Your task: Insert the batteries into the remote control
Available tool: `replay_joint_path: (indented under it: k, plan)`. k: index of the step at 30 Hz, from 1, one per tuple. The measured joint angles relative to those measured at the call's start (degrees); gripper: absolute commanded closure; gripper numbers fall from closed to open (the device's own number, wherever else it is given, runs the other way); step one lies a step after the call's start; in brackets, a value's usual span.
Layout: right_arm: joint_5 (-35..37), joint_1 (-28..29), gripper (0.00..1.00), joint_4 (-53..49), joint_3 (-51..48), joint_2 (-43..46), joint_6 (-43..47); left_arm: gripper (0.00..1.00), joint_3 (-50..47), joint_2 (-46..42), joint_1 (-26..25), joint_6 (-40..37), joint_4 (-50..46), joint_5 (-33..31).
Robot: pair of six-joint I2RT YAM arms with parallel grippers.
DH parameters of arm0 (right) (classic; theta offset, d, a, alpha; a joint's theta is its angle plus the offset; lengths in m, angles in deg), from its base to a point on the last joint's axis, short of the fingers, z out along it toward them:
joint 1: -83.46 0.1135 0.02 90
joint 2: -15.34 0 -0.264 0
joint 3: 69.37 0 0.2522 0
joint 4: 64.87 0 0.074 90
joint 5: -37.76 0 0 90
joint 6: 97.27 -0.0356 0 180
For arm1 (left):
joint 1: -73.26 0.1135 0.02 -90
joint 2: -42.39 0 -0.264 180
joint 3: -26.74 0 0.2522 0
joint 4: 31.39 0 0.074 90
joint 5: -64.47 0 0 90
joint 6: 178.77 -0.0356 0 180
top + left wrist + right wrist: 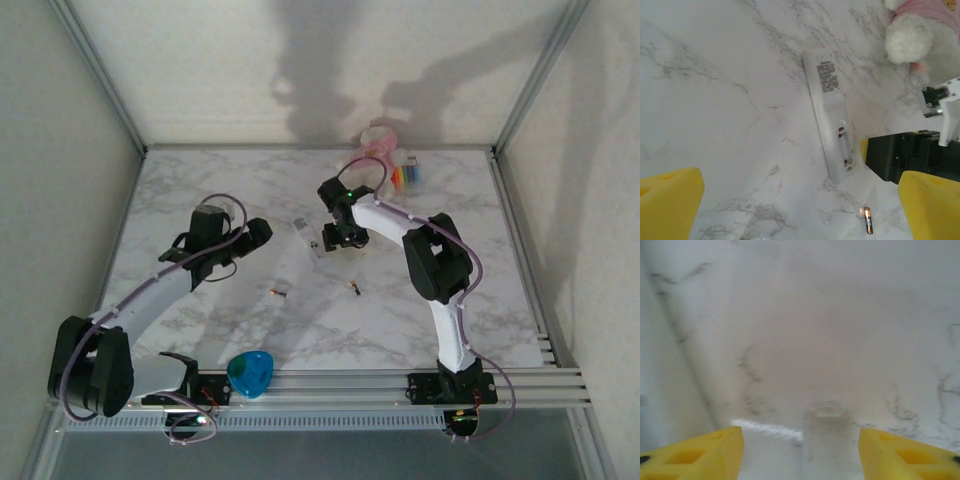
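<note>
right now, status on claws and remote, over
left claw open, holding nothing. right claw open, beside the remote control. remote face down, battery bay uncovered, empty. one battery, second battery, both loose on the table.

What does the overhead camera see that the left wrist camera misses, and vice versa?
Overhead adds a second battery, a teal object at the near edge and a rainbow-striped item. The left wrist view adds the remote control's printed label and open battery bay. Shared: the remote control, one battery, the plush toy, the left gripper and the right gripper.
</note>
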Motion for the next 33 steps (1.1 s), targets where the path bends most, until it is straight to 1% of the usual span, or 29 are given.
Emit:
replay_joint_path:
  k: [3,8,15,18,21,26,29,33]
  plan:
    - [-2.1,1.7,0.32,0.4,0.7,0.0,-0.2,0.0,-1.5,-1.5,-0.1,0.8,-0.8,-0.6]
    - [-7.3,3.5,0.31,1.8,1.9,-0.2,-1.4,0.0,-3.6,-4.0,-0.2,1.9,-2.4,-1.5]
    - [-11.8,4.5,0.37,3.3,2.1,-0.9,-3.2,0.01,-5.5,-7.0,-0.2,3.0,-3.6,-1.6]
    - [-13.6,4.7,0.38,4.0,2.1,-0.9,-4.3,0.06,-6.7,-7.6,-0.8,3.9,-3.6,-1.5]
    - [-15.1,4.7,0.38,4.7,2.1,-0.9,-5.4,0.09,-8.0,-7.7,-2.4,5.6,-3.6,-1.7]
    - [-15.3,4.7,0.37,5.4,1.7,-0.8,-6.2,0.15,-8.5,-7.7,-7.1,9.5,-3.5,-3.7]
    - [-14.6,4.7,0.36,5.9,0.0,0.0,-6.3,0.16,-9.1,-7.7,-10.2,13.1,-3.5,-5.5]
    - [-12.9,4.7,0.36,6.1,-4.1,3.9,-6.2,0.18,-10.4,-8.4,-13.0,17.2,-3.8,-8.4]
